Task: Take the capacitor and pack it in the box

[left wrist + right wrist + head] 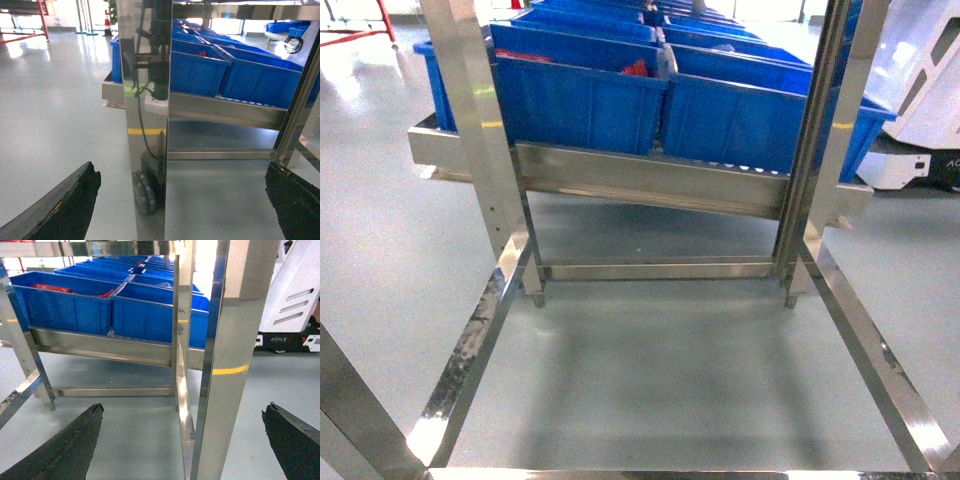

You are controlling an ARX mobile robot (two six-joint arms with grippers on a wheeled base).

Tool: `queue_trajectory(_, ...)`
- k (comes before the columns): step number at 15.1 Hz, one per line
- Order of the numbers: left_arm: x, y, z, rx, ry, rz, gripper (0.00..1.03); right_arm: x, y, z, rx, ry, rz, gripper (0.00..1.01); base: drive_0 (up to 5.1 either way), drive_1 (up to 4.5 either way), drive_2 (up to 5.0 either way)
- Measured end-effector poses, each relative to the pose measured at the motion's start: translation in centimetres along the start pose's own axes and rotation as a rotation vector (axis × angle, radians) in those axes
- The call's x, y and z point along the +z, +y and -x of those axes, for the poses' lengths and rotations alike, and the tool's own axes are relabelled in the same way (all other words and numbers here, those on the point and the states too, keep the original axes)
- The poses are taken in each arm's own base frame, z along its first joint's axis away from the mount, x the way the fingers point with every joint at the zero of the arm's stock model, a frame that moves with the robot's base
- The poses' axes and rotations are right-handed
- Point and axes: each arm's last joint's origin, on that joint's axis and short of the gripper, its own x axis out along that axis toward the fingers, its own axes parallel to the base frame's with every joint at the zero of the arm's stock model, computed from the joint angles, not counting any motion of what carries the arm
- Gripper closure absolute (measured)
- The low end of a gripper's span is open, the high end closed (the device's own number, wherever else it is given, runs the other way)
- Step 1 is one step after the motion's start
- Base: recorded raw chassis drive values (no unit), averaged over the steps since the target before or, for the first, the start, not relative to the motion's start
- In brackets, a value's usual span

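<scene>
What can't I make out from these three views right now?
- Pink box: in no view.
- Red-orange items in the blue bins, head view: bin walls hide most; can't confirm a capacitor.
- Left gripper, right gripper: rear parts of the fingers cut off by the bottom edge; both open, empty.

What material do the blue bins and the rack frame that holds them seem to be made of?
The blue bins look like moulded plastic: uniform colour, dull sheen, rolled rims. The rack frame seems polished metal, probably stainless steel: its posts mirror the surroundings, and the floor rails show bright glare with some scuffs.
</scene>
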Motion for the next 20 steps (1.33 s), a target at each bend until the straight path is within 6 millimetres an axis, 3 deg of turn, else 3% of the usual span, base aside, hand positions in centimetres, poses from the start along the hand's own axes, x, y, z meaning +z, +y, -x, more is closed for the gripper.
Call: queue_trajectory(20,0.0,0.0,0.0,0.0,0.0,0.0,0.05,0.0,0.0,0.0,0.0,0.0,0.0,0.03,0.0,0.0,0.0)
